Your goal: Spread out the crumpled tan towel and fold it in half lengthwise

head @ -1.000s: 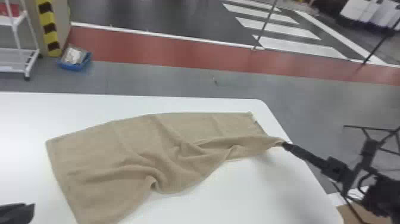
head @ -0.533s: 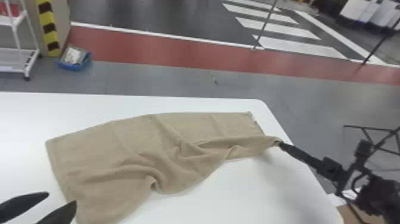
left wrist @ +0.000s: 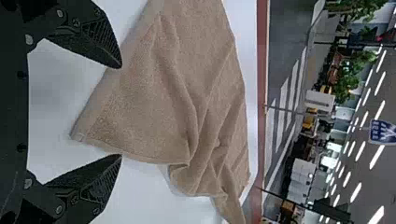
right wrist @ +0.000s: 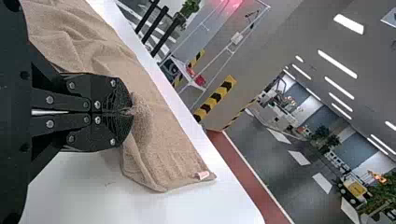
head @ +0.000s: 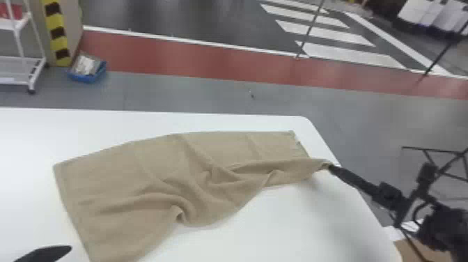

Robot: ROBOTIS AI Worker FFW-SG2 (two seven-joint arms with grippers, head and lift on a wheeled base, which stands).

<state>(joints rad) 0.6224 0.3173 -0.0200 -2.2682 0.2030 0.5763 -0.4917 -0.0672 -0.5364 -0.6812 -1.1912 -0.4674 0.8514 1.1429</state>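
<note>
Across the middle and lower left of my head view, one tan towel (head: 156,184) is lying on one white surface (head: 296,226), its left half spreading broad and its right half narrowing toward the surface's right edge. Several creases are running through its middle, and one raised fold is curling up along the near edge, low and left of centre. The towel's near left part is running out past the bottom of the frame.

I'm working with two pincers. My right pincer (head: 330,167), right of centre, is pinching one bunch of the towel at its right end; in the right wrist view I'm seeing the two fingers of the right pincer (right wrist: 130,112) pressing together on the cloth. One small pale tag (right wrist: 201,175) is showing there, at a corner of the towel resting on the surface beyond the grip.

My left pincer (head: 45,253) is sitting at the lower left of the head view, beside the towel. In the left wrist view, two fingers are standing wide apart, with one towel corner showing between them and no cloth being pinched.

Behind, at upper left, one white cart (head: 21,38), one yellow-and-black striped post (head: 57,33) and one blue tub (head: 87,77) are standing.
</note>
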